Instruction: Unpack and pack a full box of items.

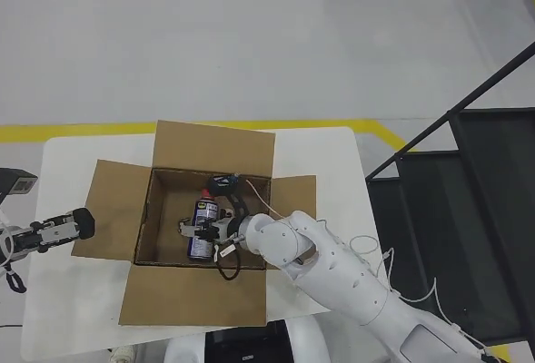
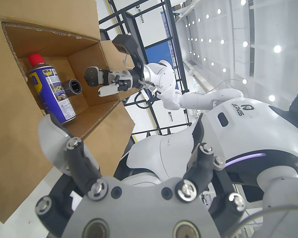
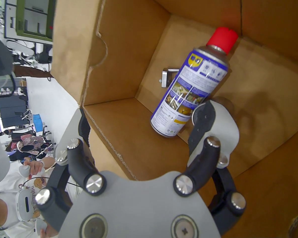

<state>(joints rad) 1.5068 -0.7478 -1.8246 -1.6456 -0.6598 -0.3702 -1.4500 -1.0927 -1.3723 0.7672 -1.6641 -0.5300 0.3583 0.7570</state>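
So the cardboard box (image 1: 214, 143) sits open in the middle of the white surface (image 1: 321, 154), all four flaps folded out flat. Down inside it there's a blue spray can (image 1: 201, 227) with a red cap. From the top it looks to be lying on the box floor with the cap pointing at the far wall. Tucked just beside the can is a dark tube-shaped thing (image 2: 73, 86), open end showing, not sure what it actually is. The right wrist camera also catches a small silver metal bit (image 3: 167, 76) peeking out from behind the can (image 3: 188, 85).

The right claw (image 1: 194, 233) is down in the box, right by the can. It's spread wide and not pinching anything. One of its fingers (image 3: 213, 122) is just next to the can's bottom end, and I can't tell if it's actually touching.

The left claw (image 1: 85, 222) hangs outside the box, over the edge of the flap on its own side, pointed toward the opening. It's also spread apart with nothing in it, and its camera looks straight in at the can (image 2: 52, 90) and the right claw (image 2: 95, 84).
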